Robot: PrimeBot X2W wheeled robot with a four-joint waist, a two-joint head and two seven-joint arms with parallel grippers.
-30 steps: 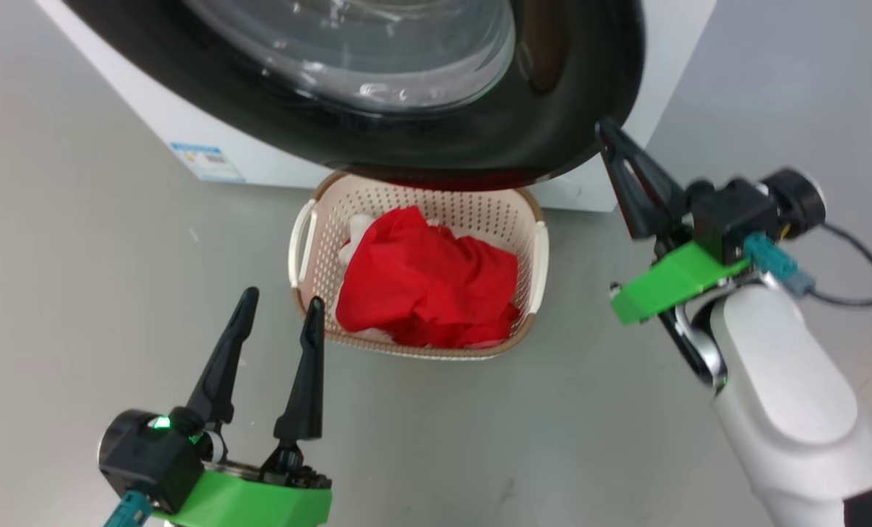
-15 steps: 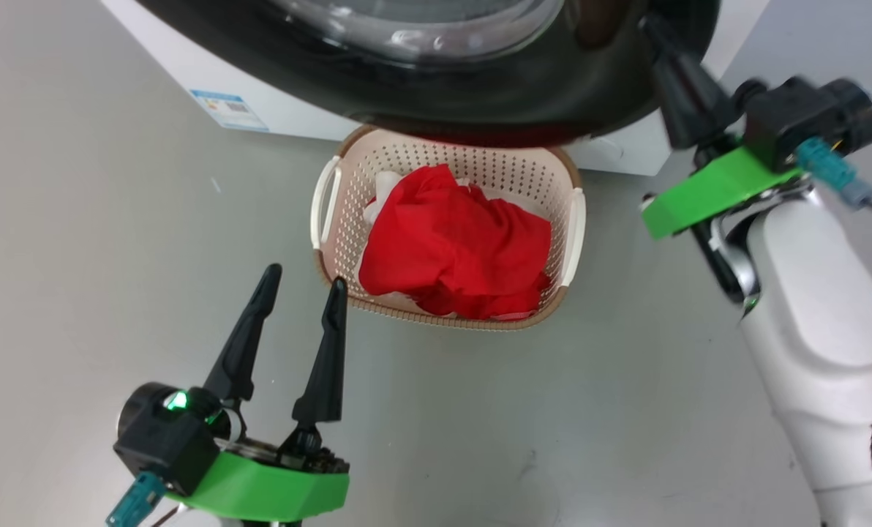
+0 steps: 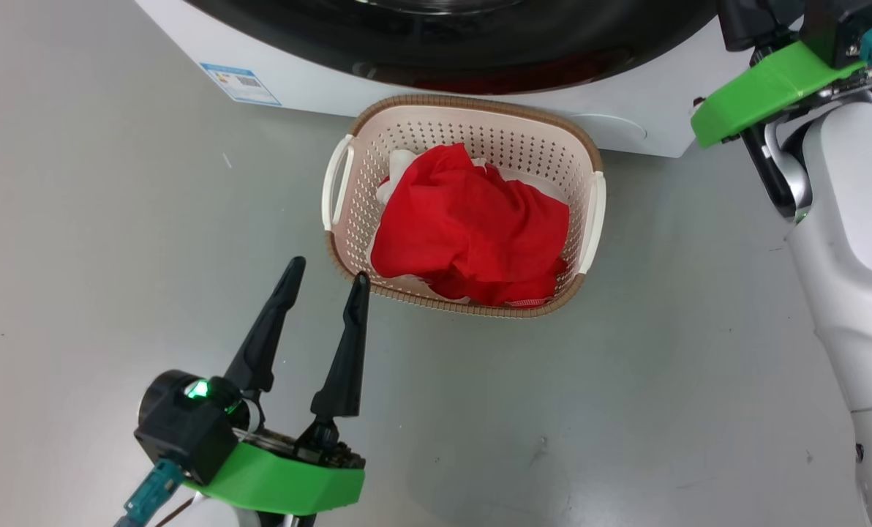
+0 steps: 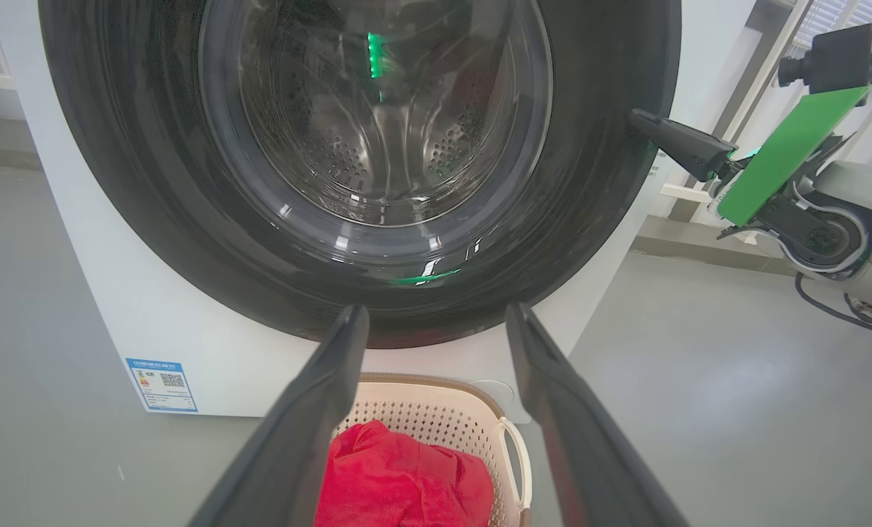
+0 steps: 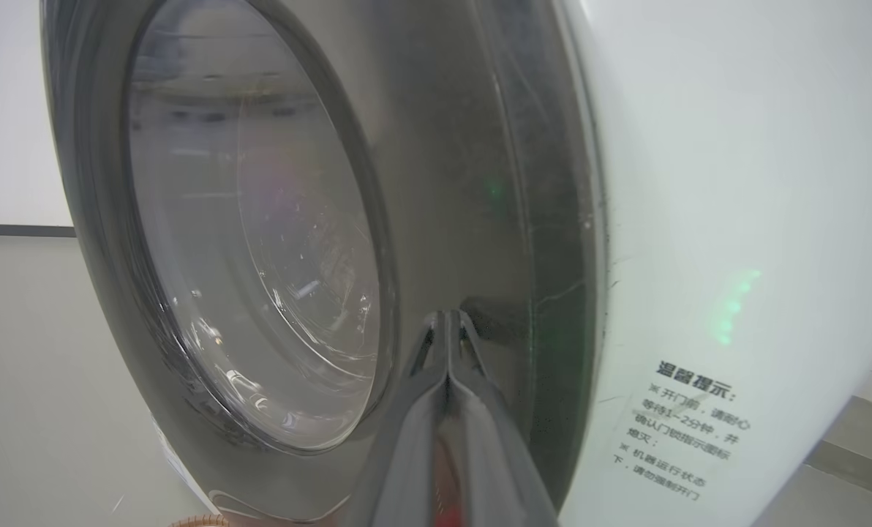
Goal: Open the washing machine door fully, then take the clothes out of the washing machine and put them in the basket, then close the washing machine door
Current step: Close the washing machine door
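The floor [image 3: 114, 219] is a smooth, light grey, slightly glossy surface with a few small scuff marks and specks. The washing machine [image 3: 319, 95] stands directly on it at the far side, its white base meeting the floor along a straight edge, with a small blue label at the lower corner. The basket [image 3: 472, 106] sits upright on the floor just in front of that base, its far rim close against the front panel. In the left wrist view, a dark cable [image 4: 827, 309] hangs in front of the floor off to the side.
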